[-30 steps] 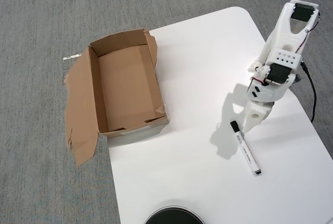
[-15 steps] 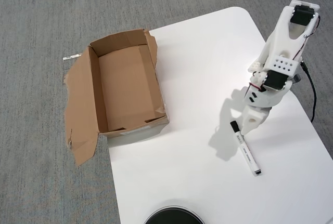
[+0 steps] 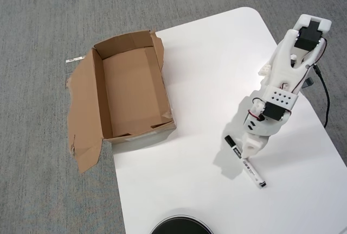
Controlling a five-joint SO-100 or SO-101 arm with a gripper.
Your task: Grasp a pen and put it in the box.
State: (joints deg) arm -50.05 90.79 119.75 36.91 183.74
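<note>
The pen (image 3: pixel 255 175) lies slanted on the white table (image 3: pixel 206 65) in the overhead view, with its black cap up-left and its white barrel running down-right. My gripper (image 3: pixel 248 150) hangs directly over the pen's middle and hides that part. Its jaws are under the white arm body, so their state does not show. The box (image 3: pixel 133 93), brown cardboard with ragged flaps, stands open and empty at the table's left edge, well to the left of the gripper. One wide flap sticks out past the table's edge, above the carpet.
A black round object (image 3: pixel 180 226) pokes in at the bottom edge. A black cable (image 3: pixel 326 101) runs along the table's right side by the arm base. Grey carpet (image 3: pixel 43 17) surrounds the table.
The arm has stretched down-left and lowered over the pen. The pen has shifted left and slightly down from where it lay.
</note>
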